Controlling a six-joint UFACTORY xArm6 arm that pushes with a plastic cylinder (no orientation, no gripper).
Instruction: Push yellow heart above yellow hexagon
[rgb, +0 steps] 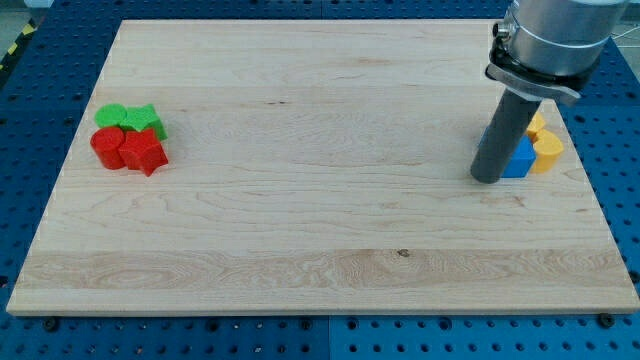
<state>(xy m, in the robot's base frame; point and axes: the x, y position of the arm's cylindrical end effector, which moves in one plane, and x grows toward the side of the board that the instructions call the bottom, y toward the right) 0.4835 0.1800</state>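
My tip (489, 178) rests on the board at the view's right, touching the left side of a blue block (519, 158). The rod hides part of that cluster. A yellow heart (548, 150) lies just right of the blue block. A second yellow block, the yellow hexagon (537, 124), peeks out above the heart, mostly hidden behind the rod. Its shape is hard to make out. The two yellow blocks touch or nearly touch.
At the view's left sits a tight cluster: a green block (111, 116), a green star (146, 120), a red block (107, 146) and a red star (144, 153). The wooden board (320, 250) lies on a blue perforated table. The right cluster is near the board's right edge.
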